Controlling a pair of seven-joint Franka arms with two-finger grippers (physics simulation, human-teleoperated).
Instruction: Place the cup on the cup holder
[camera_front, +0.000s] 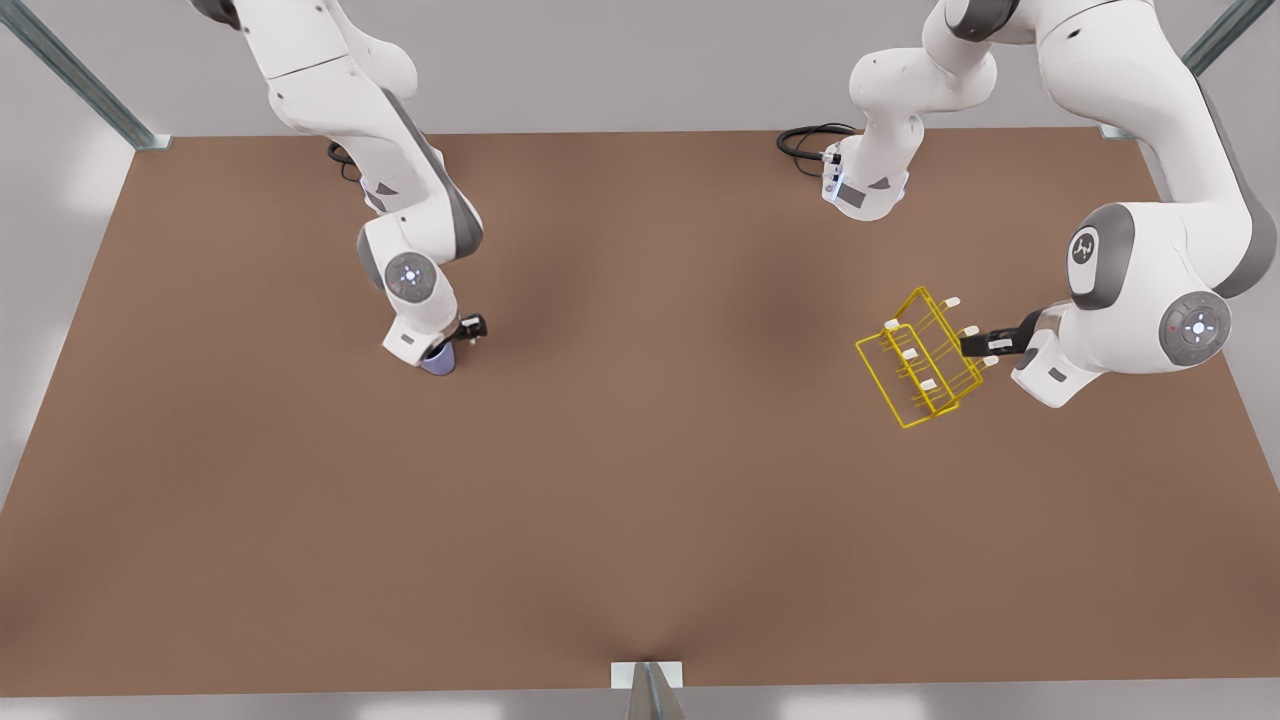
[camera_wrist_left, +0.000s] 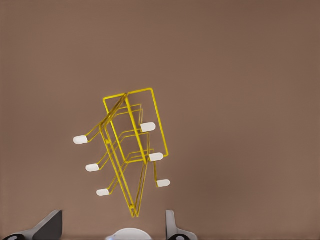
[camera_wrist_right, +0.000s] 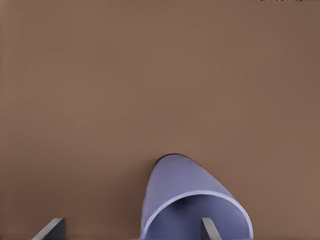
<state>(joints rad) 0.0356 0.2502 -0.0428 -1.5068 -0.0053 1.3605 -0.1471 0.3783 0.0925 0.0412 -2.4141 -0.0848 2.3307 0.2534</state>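
While the left end effector is open and empty near the cup holder on the surface, the right end effector, straddling the cup's rim, should clamp firmly before lifting.

We see the lavender-blue cup upright on the brown table, well apart from the yellow wire cup holder, which sits tilted with white-capped prongs.
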